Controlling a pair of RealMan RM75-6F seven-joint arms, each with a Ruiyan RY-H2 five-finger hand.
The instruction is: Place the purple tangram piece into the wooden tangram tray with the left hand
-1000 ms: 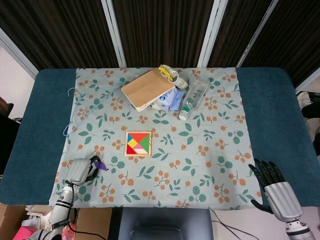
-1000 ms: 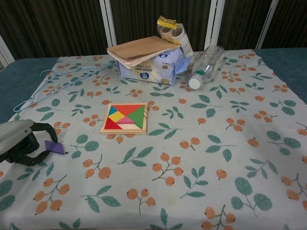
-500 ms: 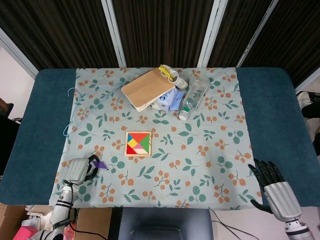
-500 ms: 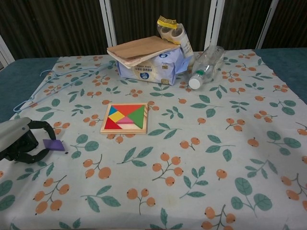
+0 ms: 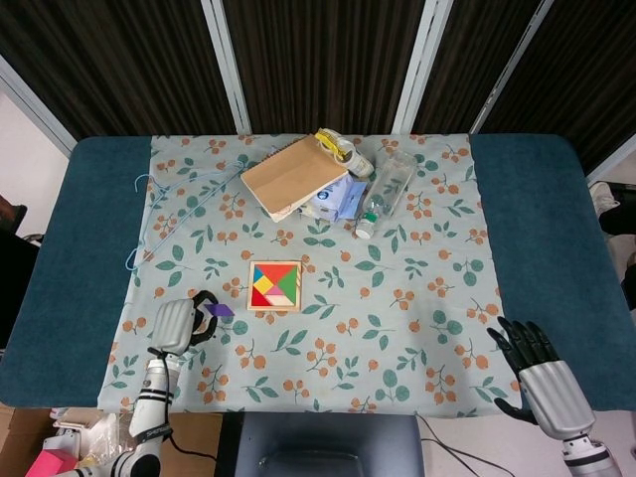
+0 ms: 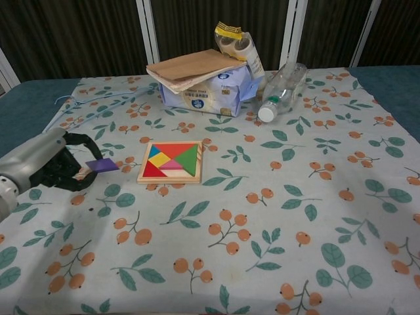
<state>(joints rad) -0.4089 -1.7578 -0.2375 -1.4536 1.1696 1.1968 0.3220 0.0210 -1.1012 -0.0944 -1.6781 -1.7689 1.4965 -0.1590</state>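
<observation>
My left hand (image 5: 181,324) (image 6: 51,162) hangs over the cloth left of the wooden tangram tray (image 5: 275,286) (image 6: 170,161). It pinches the small purple tangram piece (image 5: 219,310) (image 6: 102,165) at its fingertips, a short way from the tray's left edge. The tray lies flat mid-table with coloured pieces set in it. My right hand (image 5: 542,374) hangs open at the near right corner of the table, holding nothing; the chest view does not show it.
At the back stand a brown notebook (image 5: 294,175) on a blue tissue pack (image 6: 207,94), a tape roll (image 6: 234,39) and a lying clear bottle (image 5: 383,191). A blue wire hanger (image 5: 164,214) lies far left. Floral cloth (image 5: 397,328) covers the table.
My left hand has lifted and moved right and forward toward the tray, carrying the purple piece with it. The right hand has barely shifted.
</observation>
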